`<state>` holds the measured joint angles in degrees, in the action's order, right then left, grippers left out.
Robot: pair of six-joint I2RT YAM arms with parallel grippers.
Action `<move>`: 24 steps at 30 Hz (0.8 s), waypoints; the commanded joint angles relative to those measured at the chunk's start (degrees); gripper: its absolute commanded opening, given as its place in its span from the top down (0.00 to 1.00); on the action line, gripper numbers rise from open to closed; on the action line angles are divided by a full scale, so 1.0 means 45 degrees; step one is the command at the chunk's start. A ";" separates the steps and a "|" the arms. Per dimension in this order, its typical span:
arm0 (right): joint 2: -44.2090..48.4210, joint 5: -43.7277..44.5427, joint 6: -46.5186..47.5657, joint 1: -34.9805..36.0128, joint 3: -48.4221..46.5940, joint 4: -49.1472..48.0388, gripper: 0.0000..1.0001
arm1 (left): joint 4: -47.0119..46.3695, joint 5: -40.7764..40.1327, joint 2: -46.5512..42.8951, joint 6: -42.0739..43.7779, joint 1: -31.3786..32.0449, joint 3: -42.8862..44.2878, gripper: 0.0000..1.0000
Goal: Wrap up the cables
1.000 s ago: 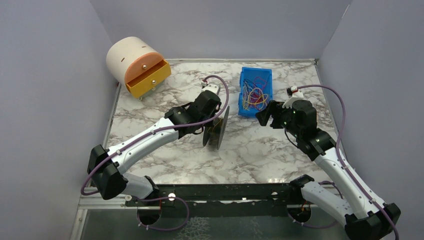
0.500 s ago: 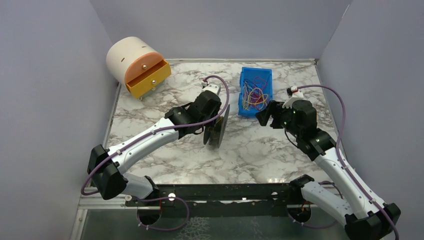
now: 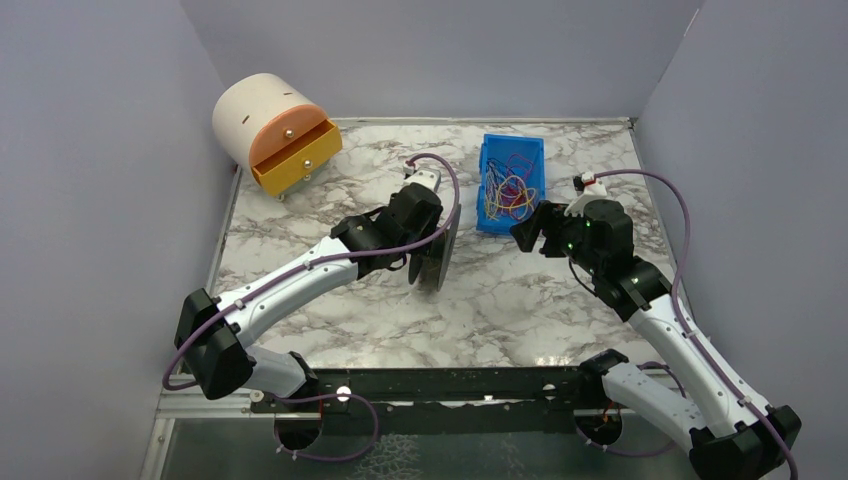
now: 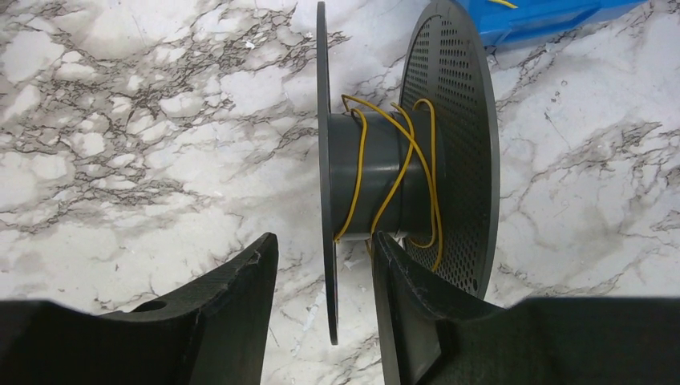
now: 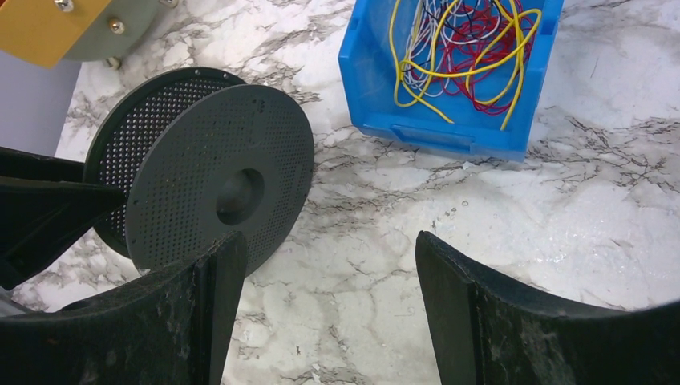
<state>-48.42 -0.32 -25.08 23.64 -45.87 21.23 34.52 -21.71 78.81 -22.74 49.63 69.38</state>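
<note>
I see left gripper (image 4: pixel 322 241) spread astride rim of dark grey perforated spool (image 4: pixel 449 120); right gripper (image 5: pixel 326 238) spread, empty. Thin yellow cable (image 4: pixel 397 172) loose on hub, other cables (image 5: pixel 461 48) in blue plastic bin (image 5: pixel 449 132), far right. Risk: unheld spool rolls, loops slip.

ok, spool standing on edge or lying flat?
Standing on edge: both flanges of the spool are vertical on the table, hub horizontal, yellow cable looped around it.

Round cream drawer unit (image 3: pixel 270 130) stands on marble table (image 3: pixel 520 300).

Matt perforated plastic spool (image 4: pixel 457 120) — glossy marbled table (image 4: pixel 120 120) — smooth-sheathed cables (image 5: pixel 481 68).
</note>
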 commanded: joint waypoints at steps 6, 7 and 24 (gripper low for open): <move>0.0059 -0.0303 -0.0130 0.0050 0.0126 0.0246 0.19 | -0.0701 -0.0348 0.0365 0.0439 0.0063 0.0088 0.57; 0.0063 -0.0294 -0.0139 0.0058 0.0126 0.0248 0.19 | -0.0758 -0.0340 0.0389 0.0480 0.0063 0.0089 0.58; 0.0053 -0.0459 -0.0246 0.0055 0.0335 0.0102 0.19 | -0.0832 -0.0385 0.0542 0.0678 0.0047 0.0147 0.84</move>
<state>-48.47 -1.04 -25.52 23.64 -45.04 21.21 32.21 -22.17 81.19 -20.21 49.63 69.38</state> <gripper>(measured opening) 0.812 0.175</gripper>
